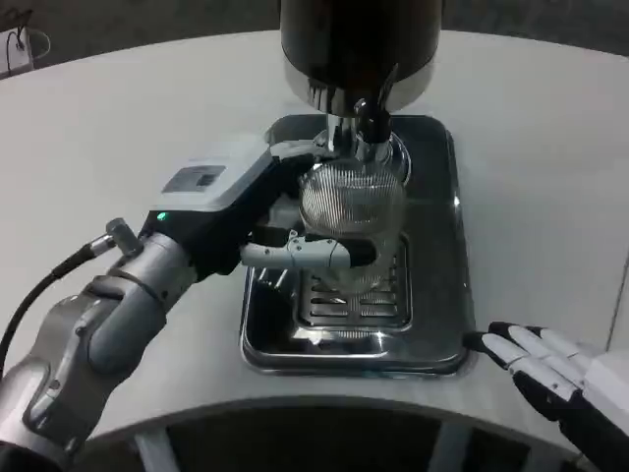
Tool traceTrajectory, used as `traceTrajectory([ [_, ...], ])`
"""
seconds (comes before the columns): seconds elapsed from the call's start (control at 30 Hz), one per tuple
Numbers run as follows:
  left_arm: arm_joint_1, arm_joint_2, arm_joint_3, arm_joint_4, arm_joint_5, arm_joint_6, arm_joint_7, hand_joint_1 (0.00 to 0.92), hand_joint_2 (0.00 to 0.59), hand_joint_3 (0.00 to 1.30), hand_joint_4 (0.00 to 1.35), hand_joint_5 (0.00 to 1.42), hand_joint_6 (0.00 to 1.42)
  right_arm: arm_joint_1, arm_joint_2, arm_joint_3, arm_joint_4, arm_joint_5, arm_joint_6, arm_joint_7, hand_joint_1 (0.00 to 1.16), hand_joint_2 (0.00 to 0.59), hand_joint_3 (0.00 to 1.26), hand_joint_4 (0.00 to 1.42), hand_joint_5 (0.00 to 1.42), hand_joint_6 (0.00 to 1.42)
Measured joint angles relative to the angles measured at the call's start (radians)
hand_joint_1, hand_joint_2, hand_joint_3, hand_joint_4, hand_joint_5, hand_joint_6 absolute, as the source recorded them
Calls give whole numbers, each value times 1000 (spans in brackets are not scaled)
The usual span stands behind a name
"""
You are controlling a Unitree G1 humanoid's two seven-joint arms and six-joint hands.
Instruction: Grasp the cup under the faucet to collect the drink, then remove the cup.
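Note:
A clear ribbed cup (352,206) stands on the drip grate (354,300) of a steel tray (432,334), right under the faucet (359,123) of a dark drink dispenser (359,44). My left hand (265,211) reaches in from the left and is letting go of the cup, its fingers (314,253) still by the cup's front. Whether liquid is flowing, I cannot tell. At the table's front right edge my right hand (550,364) is held in the air, fingers apart, holding nothing.
The white round table (118,128) spreads to both sides of the tray. A black cable (49,285) runs along my left forearm. The dispenser body looms over the back of the tray.

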Motion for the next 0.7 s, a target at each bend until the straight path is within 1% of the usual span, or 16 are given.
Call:
traceTrajectory([
  [0.2, 9, 5, 37, -32, -53, -24, 0, 60, 5, 215, 87, 358, 698, 2, -1, 4, 0, -1, 4, 0, 428, 499, 63, 0, 0, 63],
  [0.3, 36, 14, 63, -64, -66, -30, 0, 58, 5, 223, 100, 359, 696, 2, -2, 7, 0, -1, 8, 0, 428, 499, 64, 0, 0, 64],
  [0.5, 104, 42, 118, -131, -126, -29, -15, 48, 22, 279, 201, 396, 685, -2, -4, 19, 0, -1, 17, 0, 428, 499, 71, 0, 0, 65],
  [0.53, 125, 48, 139, -155, -144, -29, -22, 49, 24, 291, 212, 402, 674, -5, -4, 21, 0, -1, 19, 0, 428, 499, 71, 0, 0, 65],
  [0.6, 151, 55, 162, -181, -174, -27, -29, 53, 34, 301, 228, 393, 607, -10, -5, 22, 1, -1, 22, 0, 428, 499, 72, 0, 0, 65],
  [0.63, 177, 56, 186, -208, -202, -23, -37, 48, 40, 294, 226, 360, 524, -14, -7, 24, 0, -1, 22, -1, 428, 499, 72, 0, 0, 65],
  [0.7, 211, 55, 218, -247, -246, -16, -44, 36, 49, 262, 186, 293, 438, -16, -8, 26, 1, -1, 25, -1, 428, 499, 73, 0, 0, 65],
])
